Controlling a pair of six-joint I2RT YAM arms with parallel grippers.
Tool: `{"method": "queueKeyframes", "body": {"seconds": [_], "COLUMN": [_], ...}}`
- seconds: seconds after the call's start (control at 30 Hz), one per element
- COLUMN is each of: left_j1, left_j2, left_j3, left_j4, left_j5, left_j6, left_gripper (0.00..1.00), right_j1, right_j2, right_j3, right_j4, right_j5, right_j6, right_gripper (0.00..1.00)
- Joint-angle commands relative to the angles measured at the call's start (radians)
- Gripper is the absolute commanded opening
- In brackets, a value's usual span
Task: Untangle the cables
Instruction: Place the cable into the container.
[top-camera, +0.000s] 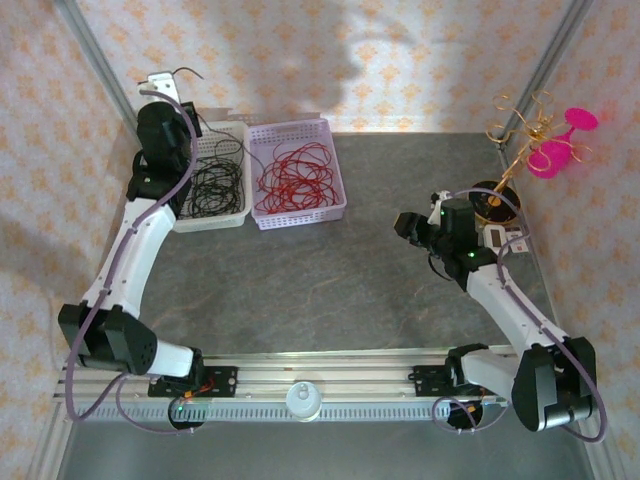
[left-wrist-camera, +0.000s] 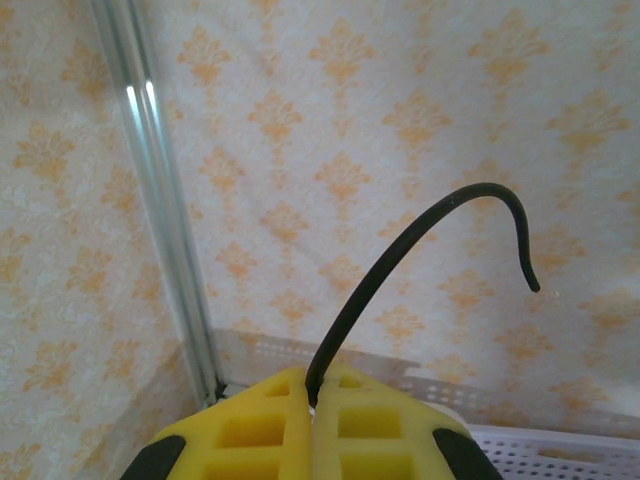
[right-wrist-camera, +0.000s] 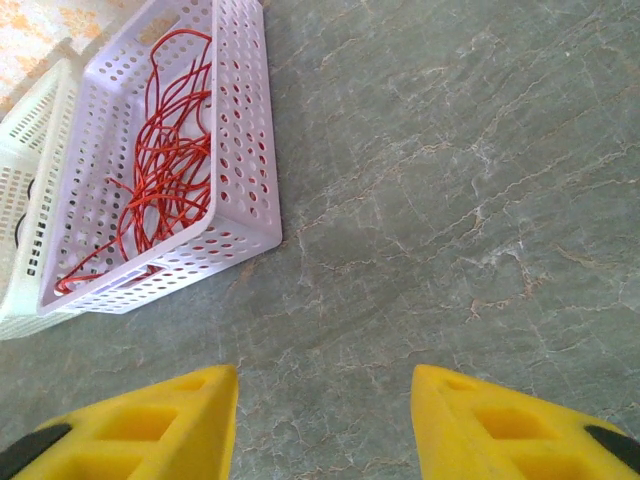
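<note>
Top external view showed two baskets side by side at the back left of the grey table (top-camera: 330, 290). The red cables (top-camera: 295, 175) lay in a loose heap inside the lilac basket (top-camera: 300, 217). Most of the black cables (top-camera: 215, 182) lay inside the white basket (top-camera: 212, 224) just to its left. The left gripper (top-camera: 163, 82) was lifted up above the white basket, near the back corner of the walls. Left wrist view showed its yellow fingers (left-wrist-camera: 250, 430) pressed tight together on one black cable (left-wrist-camera: 420, 225), which stuck up from between them and curled over like a hook. The right gripper (top-camera: 410, 225) hung over the right side of the table, well apart from both baskets. Right wrist view showed its own yellow fingers spread apart over the bare table, holding nothing, with the lilac basket and its red cables off to the left. A pink thing (top-camera: 555, 150) and a curly gold wire (top-camera: 520, 125) stood in the back right corner.
</note>
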Motion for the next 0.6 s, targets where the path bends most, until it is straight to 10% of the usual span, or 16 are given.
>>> {"method": "queueKeyframes", "body": {"seconds": [0.0,0.57], "left_j1": [0.031,0.118], "left_j2": [0.029,0.195], "left_j3": [0.060,-0.093], "left_j4": [-0.038,0.039], "left_j5": [0.039,0.102], "left_j6": [-0.016,-0.103], "left_gripper": [0.00,0.00], "right_j1": [-0.001,-0.001], "right_j2": [-0.027,-0.036], "right_j3": [-0.018,-0.027], "right_j4": [-0.013,-0.013], "right_j5": [-0.005,0.130], "right_j6": [-0.033,-0.124], "right_gripper": [0.49,0.49]}}
